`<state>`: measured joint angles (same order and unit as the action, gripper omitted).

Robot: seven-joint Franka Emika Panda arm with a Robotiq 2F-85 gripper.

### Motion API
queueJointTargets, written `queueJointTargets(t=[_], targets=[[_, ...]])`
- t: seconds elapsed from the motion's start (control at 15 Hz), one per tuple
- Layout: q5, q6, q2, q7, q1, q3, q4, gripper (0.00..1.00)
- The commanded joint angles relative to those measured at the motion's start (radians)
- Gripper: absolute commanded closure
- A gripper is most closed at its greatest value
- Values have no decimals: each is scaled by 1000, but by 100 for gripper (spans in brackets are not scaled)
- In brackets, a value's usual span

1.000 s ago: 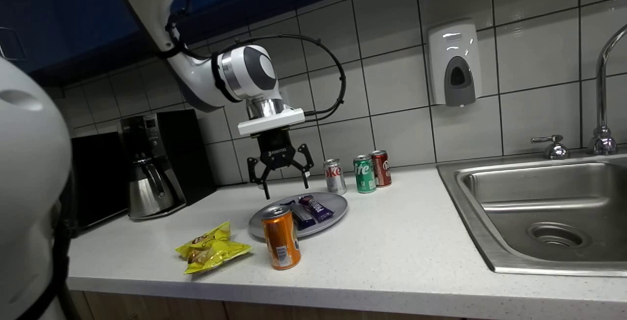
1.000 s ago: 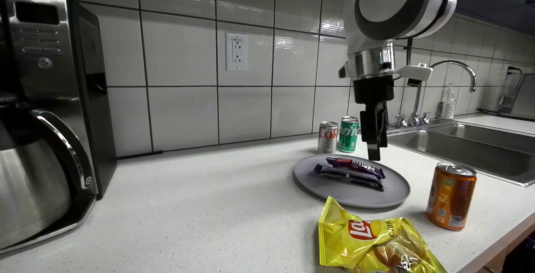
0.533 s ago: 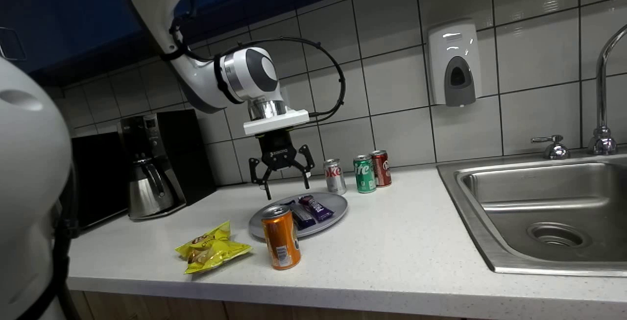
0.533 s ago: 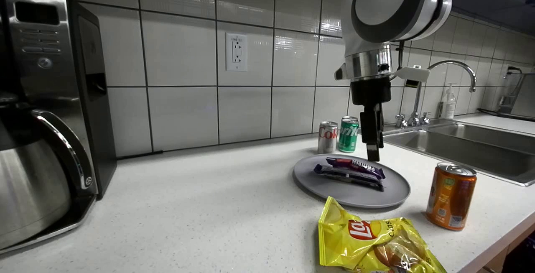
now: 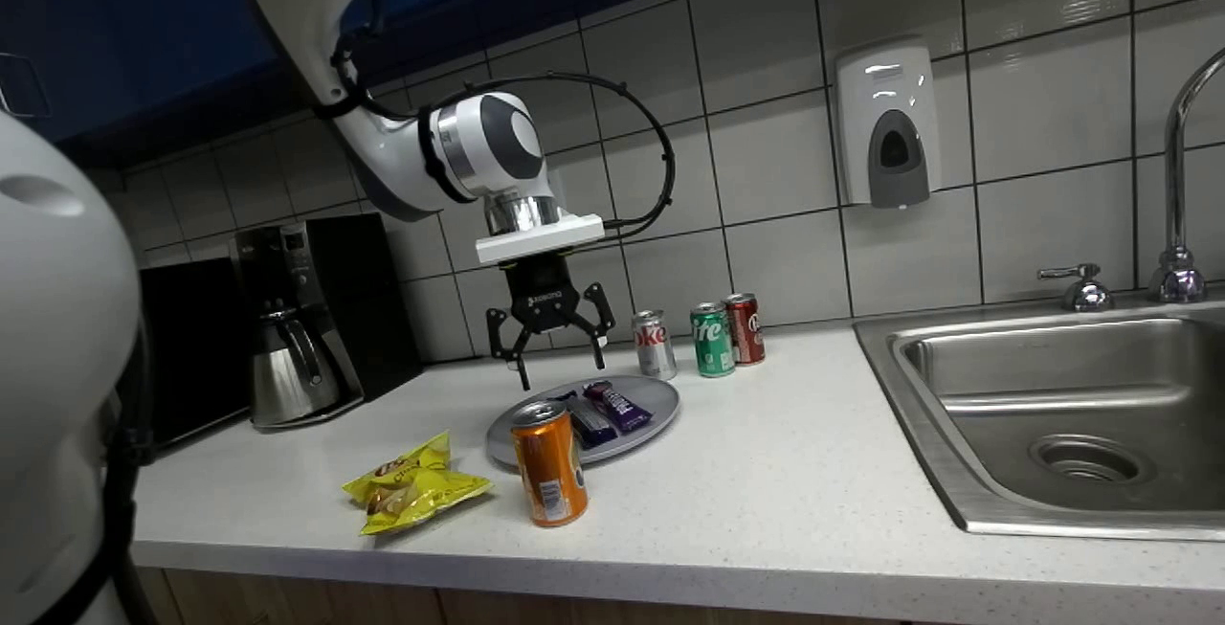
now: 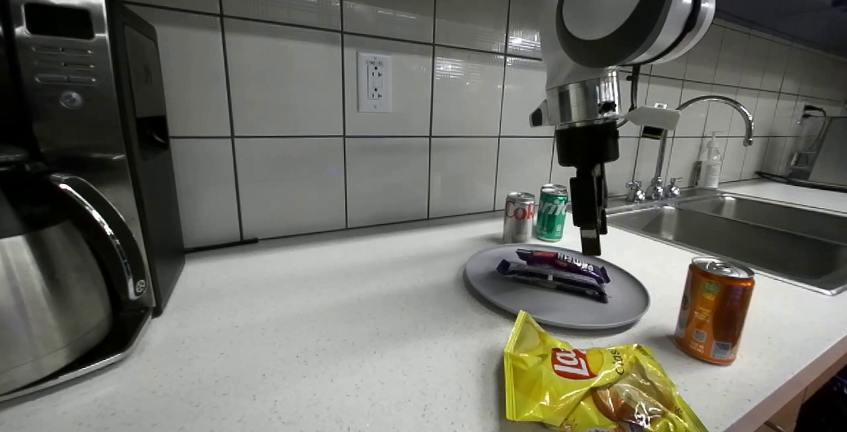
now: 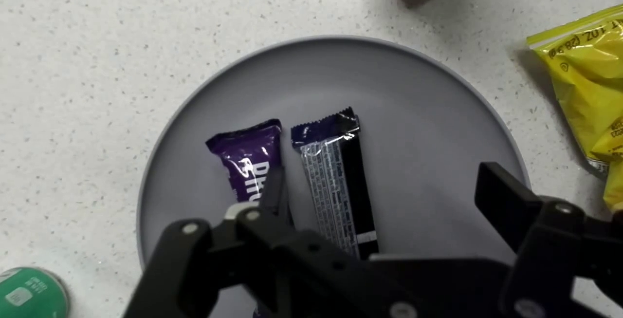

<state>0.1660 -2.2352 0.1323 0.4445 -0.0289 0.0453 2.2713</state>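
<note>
Since the frame of 1 second ago, the gripper (image 5: 562, 376) has been shifted slightly above the gray plate (image 5: 662, 397), while the things on the bench (image 5: 766, 481) have been left in place. In an exterior view, its jaws are seen spread wide and released, hung clear above the plate. On it, a purple bar (image 5: 618, 408) and a darker bar (image 5: 589, 422), both wrapped, are laid side by side. An orange can (image 5: 550, 467) is stood upright just in front of the plate; behind the plate, a silver can (image 5: 655, 345), a green can (image 5: 712, 341) and a red can (image 5: 746, 328) are grouped upright.

In an exterior view, the gripper is seen edge-on above the plate. A yellow chip bag (image 6: 589, 379) is laid near the plate, and farther off a coffee maker (image 6: 99, 128) and a wall outlet (image 6: 374, 83) are seen.

In the wrist view, the plate is framed beneath the jaws. The purple bar is partly hidden by 1 jaw, and the darker bar, its fine print turned up, is seen between the jaws. A narrow gap is left between the bars' visible ends.
</note>
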Motion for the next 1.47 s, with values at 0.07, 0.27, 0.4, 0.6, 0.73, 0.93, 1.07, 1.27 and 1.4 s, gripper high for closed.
queueJointTargets(t=[0.07,0.27,0.4,0.6,0.73,0.93,1.07,1.27,1.4], targets=[[2,-25,20,22,3,8,-2,0],[23,-62,40,27,2,10,-4,0],[41,-89,57,25,0,11,-5,0],[86,-148,84,10,-3,11,-6,0],[100,-184,100,16,-1,12,-8,0],[101,-225,113,18,-1,18,-8,0],[101,-236,106,13,-9,26,-2,0],[98,-245,124,19,-18,40,-6,0],[96,-250,139,24,-22,43,-10,0]])
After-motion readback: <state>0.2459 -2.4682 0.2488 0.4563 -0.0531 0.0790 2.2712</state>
